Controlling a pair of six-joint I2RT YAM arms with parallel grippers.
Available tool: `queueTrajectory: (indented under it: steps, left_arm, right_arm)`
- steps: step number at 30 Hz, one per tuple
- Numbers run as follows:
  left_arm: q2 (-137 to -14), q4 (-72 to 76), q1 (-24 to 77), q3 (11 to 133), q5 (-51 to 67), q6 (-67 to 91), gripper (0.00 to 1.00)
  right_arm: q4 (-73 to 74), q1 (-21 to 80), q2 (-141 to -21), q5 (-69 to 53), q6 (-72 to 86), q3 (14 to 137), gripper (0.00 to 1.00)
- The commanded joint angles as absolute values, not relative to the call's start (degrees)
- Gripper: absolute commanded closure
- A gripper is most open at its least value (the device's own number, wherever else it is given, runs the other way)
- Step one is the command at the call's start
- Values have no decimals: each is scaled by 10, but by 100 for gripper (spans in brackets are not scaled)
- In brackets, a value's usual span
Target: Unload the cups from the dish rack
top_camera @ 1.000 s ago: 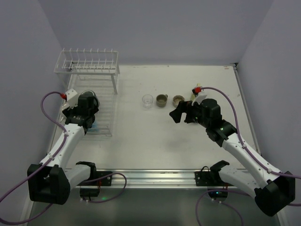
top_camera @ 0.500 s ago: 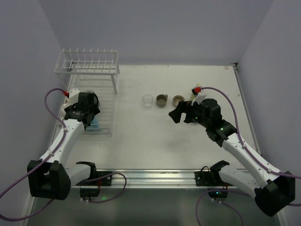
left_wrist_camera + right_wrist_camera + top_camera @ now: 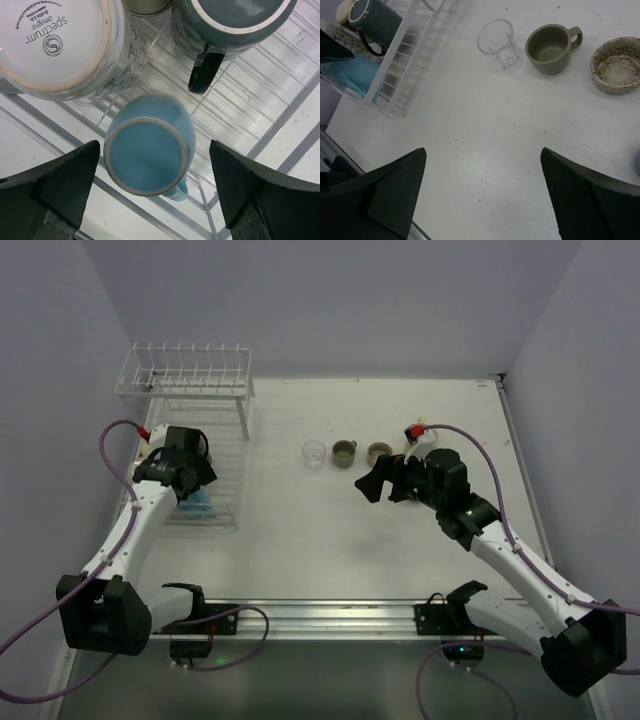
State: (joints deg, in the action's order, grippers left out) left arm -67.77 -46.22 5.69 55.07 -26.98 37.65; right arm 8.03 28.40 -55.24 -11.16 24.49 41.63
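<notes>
The dish rack (image 3: 228, 502) stands at the far left, a raised peg shelf over a flat grid tray. My left gripper (image 3: 192, 490) is open above the tray, its jaws either side of an upside-down light blue cup (image 3: 147, 150) without touching it. Beside it in the rack (image 3: 280, 75) stand a white cup (image 3: 60, 42), bottom up, and a dark grey mug (image 3: 235, 20). My right gripper (image 3: 373, 483) is open and empty over bare table. A clear glass (image 3: 314, 454), a tan mug (image 3: 344, 453) and a speckled cup (image 3: 379, 452) stand in a row on the table.
The right wrist view shows the glass (image 3: 497, 42), tan mug (image 3: 551, 48) and speckled cup (image 3: 616, 65) ahead of the right gripper (image 3: 482, 200), with the rack (image 3: 415, 55) at upper left. A pale object (image 3: 408, 445) sits behind the right wrist. Walls close in on three sides.
My left arm has swung a little toward the bases and turned its wrist over the rack tray, so the light blue cup shows more. The right arm has barely moved.
</notes>
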Motion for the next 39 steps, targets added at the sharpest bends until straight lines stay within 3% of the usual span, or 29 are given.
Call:
queueTrajectory:
  steps: [1,7,15,18,19,21,22,26,39]
  left_arm:
    - [-689,-593,52,548,-249,363,4]
    - [-715,-556,52,531,-242,362,4]
    - [-730,-533,51,513,-225,358,18]
    - [-719,-533,51,516,-222,356,33]
    - [-715,-533,51,519,-221,356,46]
    - [-695,-531,51,526,-223,357,62]
    - [-688,-530,51,530,-218,356,75]
    - [-652,-519,51,553,-199,348,98]
    - [-581,-505,51,664,-174,305,100]
  right_arm:
    - [56,287,-550,-128,251,412,1]
    - [54,287,-539,-132,251,409,1]
    - [55,287,-541,-128,250,407,1]
    - [55,287,-541,-127,251,407,1]
    - [54,288,-541,-127,251,408,1]
    - [54,288,-541,-127,252,406,1]
    - [53,288,-541,-128,252,406,1]
    - [45,290,-543,-132,257,403,1]
    - [-35,325,-567,-171,316,407,1]
